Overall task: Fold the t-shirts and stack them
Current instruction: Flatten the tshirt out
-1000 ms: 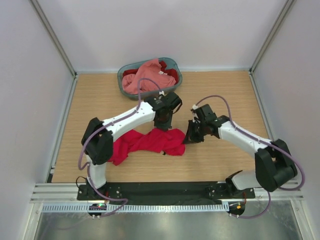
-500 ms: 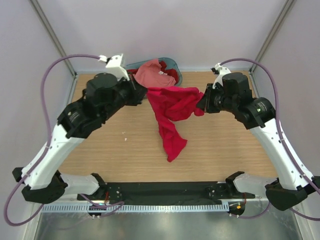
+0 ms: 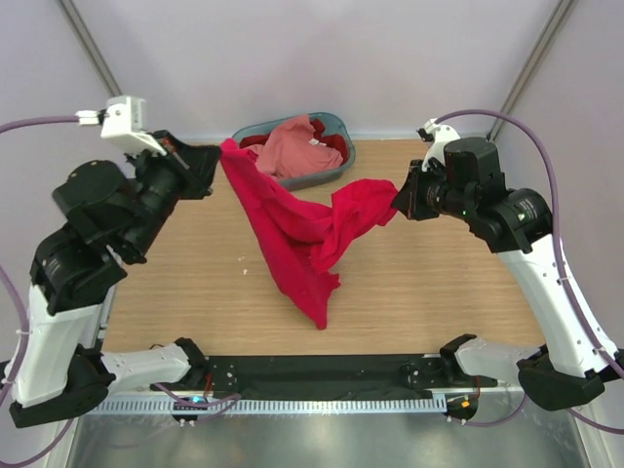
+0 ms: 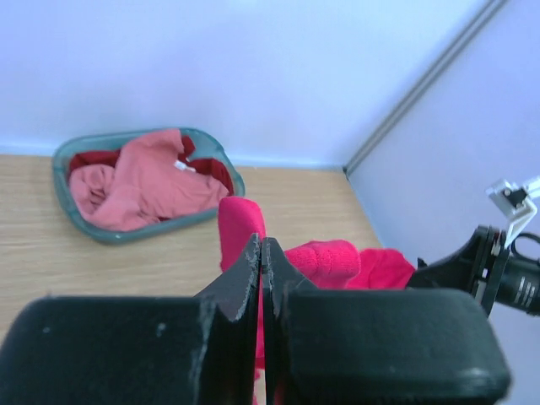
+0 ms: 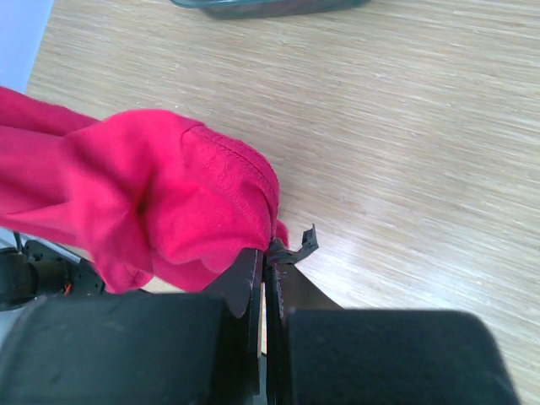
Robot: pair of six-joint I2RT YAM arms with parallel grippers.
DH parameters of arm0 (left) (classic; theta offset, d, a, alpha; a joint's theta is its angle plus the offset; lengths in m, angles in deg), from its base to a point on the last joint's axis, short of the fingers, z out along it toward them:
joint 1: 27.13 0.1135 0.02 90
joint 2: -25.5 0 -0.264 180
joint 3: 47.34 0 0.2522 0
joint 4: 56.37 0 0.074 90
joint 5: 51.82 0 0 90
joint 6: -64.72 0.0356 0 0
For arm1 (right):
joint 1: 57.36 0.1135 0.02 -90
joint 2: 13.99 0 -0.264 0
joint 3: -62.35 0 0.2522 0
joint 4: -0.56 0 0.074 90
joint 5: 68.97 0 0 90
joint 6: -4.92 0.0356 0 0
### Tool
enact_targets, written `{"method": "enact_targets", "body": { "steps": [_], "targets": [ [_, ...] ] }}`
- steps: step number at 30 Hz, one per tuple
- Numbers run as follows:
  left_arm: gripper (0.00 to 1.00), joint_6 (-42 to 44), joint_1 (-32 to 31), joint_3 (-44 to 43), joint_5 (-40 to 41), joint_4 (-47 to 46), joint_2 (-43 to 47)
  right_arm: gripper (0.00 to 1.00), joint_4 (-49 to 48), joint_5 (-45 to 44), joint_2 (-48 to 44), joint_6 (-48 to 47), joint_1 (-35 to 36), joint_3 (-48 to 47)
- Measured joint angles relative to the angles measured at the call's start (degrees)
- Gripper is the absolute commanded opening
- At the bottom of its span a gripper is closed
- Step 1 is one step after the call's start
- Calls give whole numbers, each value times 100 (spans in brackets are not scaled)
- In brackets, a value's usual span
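Arms high and wide, left gripper [image 3: 218, 154] and right gripper [image 3: 397, 201] each clamped on crimson t-shirt [image 3: 292, 229].

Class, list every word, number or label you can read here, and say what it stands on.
None can be read.
The white tag on the salmon pink t-shirt in the basket is too small to read.
The crimson red t-shirt shows no print.
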Motion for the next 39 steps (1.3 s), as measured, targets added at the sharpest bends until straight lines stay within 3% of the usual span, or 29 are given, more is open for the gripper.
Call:
{"method": "enact_targets", "body": {
  "steps": [12,14,19,23,29,34,39],
  "targets": [
    [0,262,0,-87,555,-22,476,5,-310,-352,39,219,2,741],
    [0,151,0,317,542,-52,625,8,-470,-315,-42,330,7,1198],
    [0,-339,0,1768,535,151,892,1,-474,-179,-361,562,7,2667],
    [0,-525,0,2140,542,485,673,1,-476,-195,-393,647,7,2979],
    [0,-173,0,866,632,566,275,1,-1322,-188,85,761,7,2745],
    [0,205,0,-772,514,260,-138,1,-2063,0,1681,997,7,1099],
    [0,310,0,-1270,-57,-48,-293,1,-2675,94,1762,1172,-210,619]
  ]
}}
